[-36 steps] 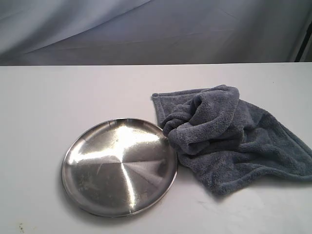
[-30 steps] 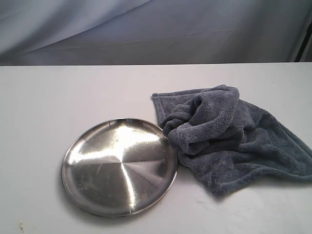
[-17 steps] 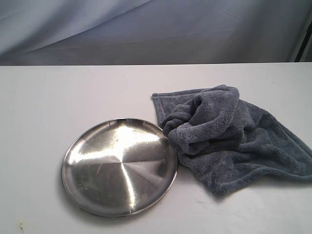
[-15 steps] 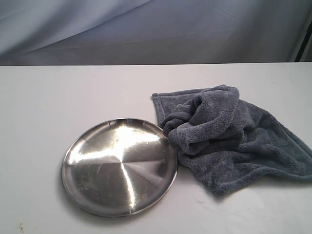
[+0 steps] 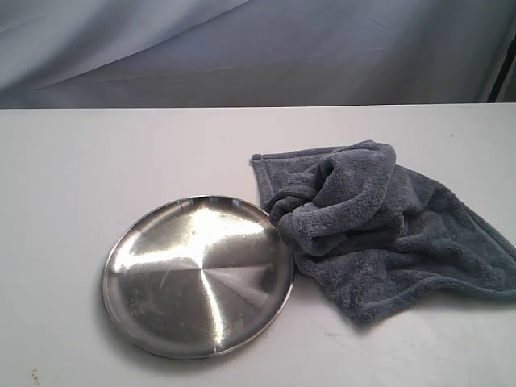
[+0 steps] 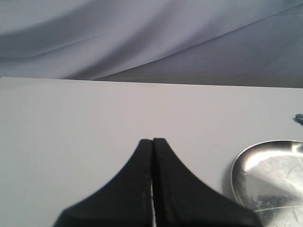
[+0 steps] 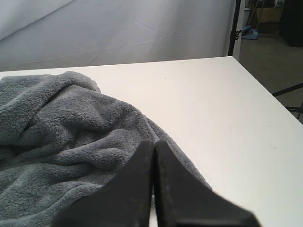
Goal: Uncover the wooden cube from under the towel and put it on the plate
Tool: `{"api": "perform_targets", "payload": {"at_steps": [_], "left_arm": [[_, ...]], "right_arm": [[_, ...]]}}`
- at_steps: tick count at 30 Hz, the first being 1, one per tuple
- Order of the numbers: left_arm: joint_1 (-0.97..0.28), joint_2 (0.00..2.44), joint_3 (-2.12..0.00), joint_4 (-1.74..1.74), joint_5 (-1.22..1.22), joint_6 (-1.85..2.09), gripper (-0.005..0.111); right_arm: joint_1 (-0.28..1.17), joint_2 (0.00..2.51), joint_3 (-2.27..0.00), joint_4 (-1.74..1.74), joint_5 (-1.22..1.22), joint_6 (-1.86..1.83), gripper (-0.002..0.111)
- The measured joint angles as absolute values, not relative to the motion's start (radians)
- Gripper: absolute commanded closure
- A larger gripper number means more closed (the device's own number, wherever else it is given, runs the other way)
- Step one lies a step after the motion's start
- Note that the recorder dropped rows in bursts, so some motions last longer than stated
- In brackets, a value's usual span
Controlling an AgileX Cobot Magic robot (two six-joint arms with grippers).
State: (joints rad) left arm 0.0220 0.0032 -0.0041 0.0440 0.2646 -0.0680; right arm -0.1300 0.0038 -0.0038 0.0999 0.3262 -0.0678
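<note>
Presumably the cube, unseen, lies under the humped towel near the table's right edge, against the plate. The right claw, closed and empty, hangs at the towel's fringe, nearer than the closed left claw.

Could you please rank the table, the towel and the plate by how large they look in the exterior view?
1. table, by far.
2. towel, crumpled and cut by the frame edge.
3. plate, only slightly smaller; close call.

The left claw and the right claw each hold their jaws pressed tight together, empty.
</note>
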Motion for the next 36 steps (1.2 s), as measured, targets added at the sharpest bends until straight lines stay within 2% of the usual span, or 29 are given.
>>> {"api": "perform_targets", "payload": {"at_steps": [31, 36], "left_arm": [[0.022, 0.003, -0.004, 0.036, 0.262, -0.068, 0.107], [0.022, 0.003, -0.004, -0.049, 0.153, -0.068, 0.107]], "right_arm": [[-0.13, 0.004, -0.004, 0.1, 0.326, -0.068, 0.108], [-0.13, 0.004, -0.004, 0.1, 0.326, -0.068, 0.108]]}}
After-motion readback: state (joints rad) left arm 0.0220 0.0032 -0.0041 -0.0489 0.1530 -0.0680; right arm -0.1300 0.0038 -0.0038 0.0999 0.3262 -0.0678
